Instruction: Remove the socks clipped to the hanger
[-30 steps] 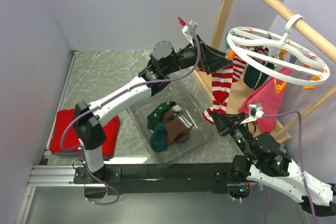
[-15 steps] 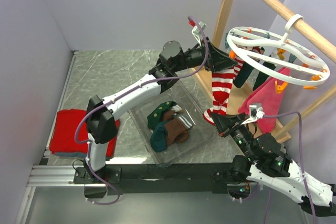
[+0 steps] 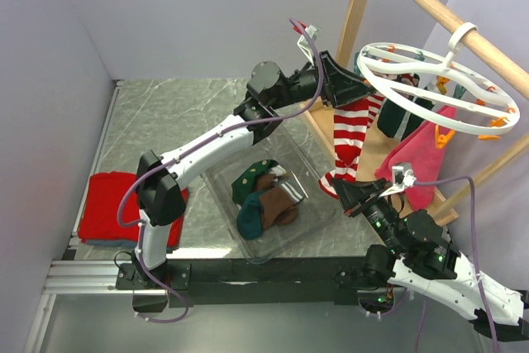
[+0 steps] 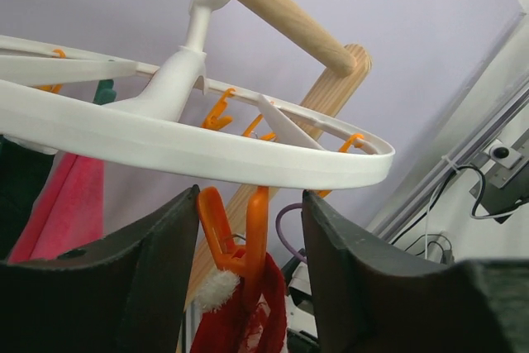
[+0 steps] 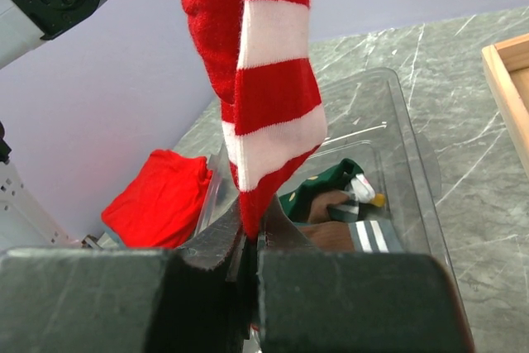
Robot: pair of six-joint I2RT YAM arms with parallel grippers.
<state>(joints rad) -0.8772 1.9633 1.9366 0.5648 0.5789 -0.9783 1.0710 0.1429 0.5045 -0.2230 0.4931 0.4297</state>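
Observation:
The white ring hanger (image 3: 438, 88) hangs by its hook from the wooden rail. A red-and-white striped sock (image 3: 350, 134) hangs from an orange peg (image 4: 240, 241) on its rim. My left gripper (image 4: 248, 262) is open, its jaws standing either side of that peg under the rim (image 4: 248, 155). My right gripper (image 5: 252, 233) is shut on the striped sock's toe (image 5: 264, 121), low and right of the tray. A pink sock (image 3: 417, 159) and dark green socks (image 3: 405, 117) also hang from the hanger. Green-and-brown socks (image 3: 260, 196) lie in the tray.
A clear plastic tray (image 3: 307, 173) sits mid-table left of the hanger. A folded red cloth (image 3: 107, 204) lies at the left. The wooden rail frame (image 3: 430, 10) stands at the right, against the wall.
My left gripper has moved right and up to the hanger rim and now brackets the orange peg. The right gripper has stayed on the sock's toe.

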